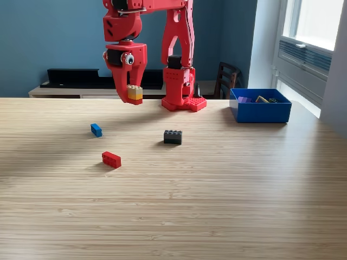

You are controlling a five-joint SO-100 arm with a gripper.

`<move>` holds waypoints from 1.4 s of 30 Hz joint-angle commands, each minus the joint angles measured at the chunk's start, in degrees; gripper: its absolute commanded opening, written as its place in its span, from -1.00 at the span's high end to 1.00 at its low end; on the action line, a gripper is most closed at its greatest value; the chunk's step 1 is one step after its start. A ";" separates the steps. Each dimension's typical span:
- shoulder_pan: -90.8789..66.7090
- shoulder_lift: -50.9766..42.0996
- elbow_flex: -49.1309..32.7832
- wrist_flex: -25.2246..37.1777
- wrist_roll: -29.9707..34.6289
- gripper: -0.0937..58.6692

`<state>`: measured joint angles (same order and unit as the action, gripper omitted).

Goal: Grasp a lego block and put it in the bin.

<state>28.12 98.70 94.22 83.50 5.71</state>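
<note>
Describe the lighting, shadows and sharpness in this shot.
Exterior view: daylight enters from the window at the view's right, washing the table with a pale sheen; soft shadows fall toward the view's left of the black block and red block; blocks, bin and hand all look sharp.

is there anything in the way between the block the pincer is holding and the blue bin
Yes, one thing. The pincer holds a yellow block above the table; the bin sits toward the exterior view's right. Only the arm's own red base stands between them, near the back.
</note>
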 commanded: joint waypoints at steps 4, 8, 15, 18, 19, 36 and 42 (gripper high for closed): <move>-26.46 1.14 -4.13 3.60 3.60 0.99; -39.55 1.14 -5.10 4.39 6.86 0.99; -60.73 1.05 -10.99 8.88 9.14 0.99; -69.08 1.05 -11.95 10.37 9.14 0.99; -71.72 1.05 -12.04 10.72 9.14 0.99; -94.92 0.88 -6.86 13.80 2.37 0.99; -97.03 0.62 -5.89 13.80 -0.62 0.99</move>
<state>-67.85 98.70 88.95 96.33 6.50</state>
